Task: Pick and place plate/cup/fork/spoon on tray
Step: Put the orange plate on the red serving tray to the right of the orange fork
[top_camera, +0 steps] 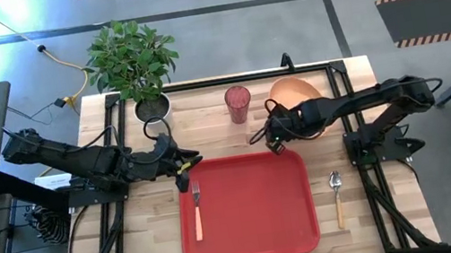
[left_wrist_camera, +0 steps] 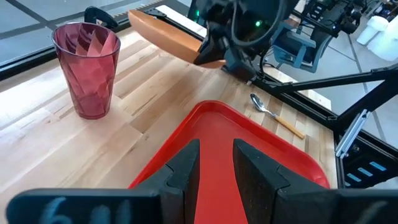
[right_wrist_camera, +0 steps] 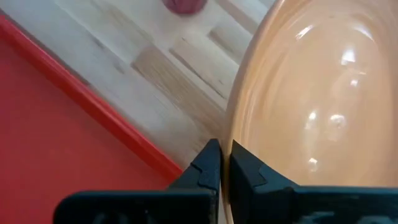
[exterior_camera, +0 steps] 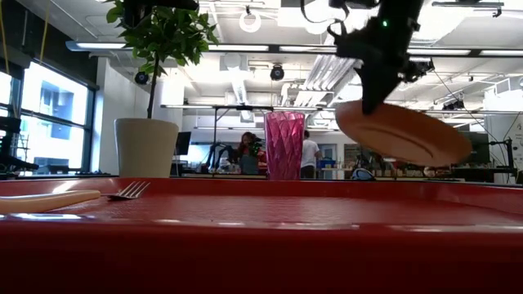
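- Red tray (exterior_camera: 261,237) rim fills the low view's foreground; one fork (top_camera: 196,211) lies on the tray's left part.
- My right gripper (top_camera: 274,137) reaches over the tray's far right corner, fingers pressed onto the rim of the one orange plate (top_camera: 295,93), holding it tilted above the table.
- My left gripper (top_camera: 183,171) hangs at the tray's far left corner, fingers (left_wrist_camera: 184,171) parted and holding nothing.
- My right fingertips are visible on either side of the plate's edge in the wrist view.
- One cup (top_camera: 238,104) stands upright beyond the tray; one spoon (top_camera: 337,197) lies on the table right of the tray.
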Tool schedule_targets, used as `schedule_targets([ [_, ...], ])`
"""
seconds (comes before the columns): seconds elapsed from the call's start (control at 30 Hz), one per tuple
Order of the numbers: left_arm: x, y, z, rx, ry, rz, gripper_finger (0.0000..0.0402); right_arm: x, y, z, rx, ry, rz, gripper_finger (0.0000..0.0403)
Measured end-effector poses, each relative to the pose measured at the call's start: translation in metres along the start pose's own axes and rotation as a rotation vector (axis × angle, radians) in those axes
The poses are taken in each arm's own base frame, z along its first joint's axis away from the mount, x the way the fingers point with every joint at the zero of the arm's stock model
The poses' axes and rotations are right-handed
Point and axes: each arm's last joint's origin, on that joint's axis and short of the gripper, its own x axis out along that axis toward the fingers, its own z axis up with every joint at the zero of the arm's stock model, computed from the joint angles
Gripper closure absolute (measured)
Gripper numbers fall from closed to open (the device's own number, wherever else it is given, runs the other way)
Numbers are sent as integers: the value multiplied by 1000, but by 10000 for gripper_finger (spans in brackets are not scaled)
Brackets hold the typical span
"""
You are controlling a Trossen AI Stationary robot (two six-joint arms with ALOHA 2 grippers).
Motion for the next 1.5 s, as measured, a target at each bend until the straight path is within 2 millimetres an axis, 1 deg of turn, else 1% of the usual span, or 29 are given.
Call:
schedule_targets([
  [0.27,0,0,0,70,0,0,314,-34,11,7,40,-102,18,403],
  [0.47,0,0,-1,109,5,3,314,-64,24,10,-21,-207,82,403],
  [0.63,0,0,-1,32,11,-5,314,-93,36,8,-140,-277,161,403],
  [0.77,0,-1,-1,-10,31,-31,314,-113,47,2,-287,-338,229,403],
  [0.87,0,-1,-1,-49,39,-38,314,-123,55,-5,-401,-370,291,403],
  [0.97,0,-1,-1,-109,41,-38,314,-130,65,-14,-520,-373,391,403],
  [1.1,0,-1,-2,-166,47,-43,314,-135,80,-32,-696,-385,449,403],
  [1.23,0,-1,-2,-216,63,-57,314,-132,96,-49,-824,-340,502,403],
  [1.37,0,-2,-2,-267,88,-81,314,-121,114,-63,-929,-263,539,403],
  [1.5,0,-3,-3,-295,102,-91,314,-106,132,-78,-1040,-212,531,403],
])
